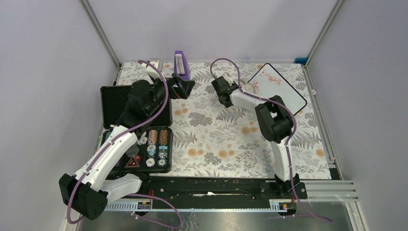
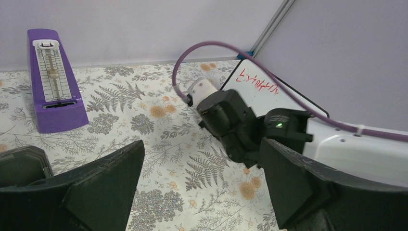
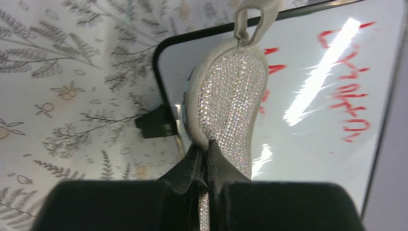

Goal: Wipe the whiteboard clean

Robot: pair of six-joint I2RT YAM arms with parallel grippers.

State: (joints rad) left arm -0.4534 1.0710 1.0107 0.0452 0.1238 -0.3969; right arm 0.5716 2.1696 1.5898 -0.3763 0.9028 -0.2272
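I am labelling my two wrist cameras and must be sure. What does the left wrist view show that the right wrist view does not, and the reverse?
Only the left wrist view shows the purple metronome and the right arm's black wrist seen from outside. Only the right wrist view shows the glittery oval pad pinched in the right jaws, over a corner of the whiteboard. Both show the whiteboard with red writing and the floral cloth.

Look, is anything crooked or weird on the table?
The whiteboard sits crooked, turned at an angle to the table's edges in the far right corner, with red scribbles on it. Oddly, the right hand is pinching a sparkly pad over its corner, not a usual eraser.
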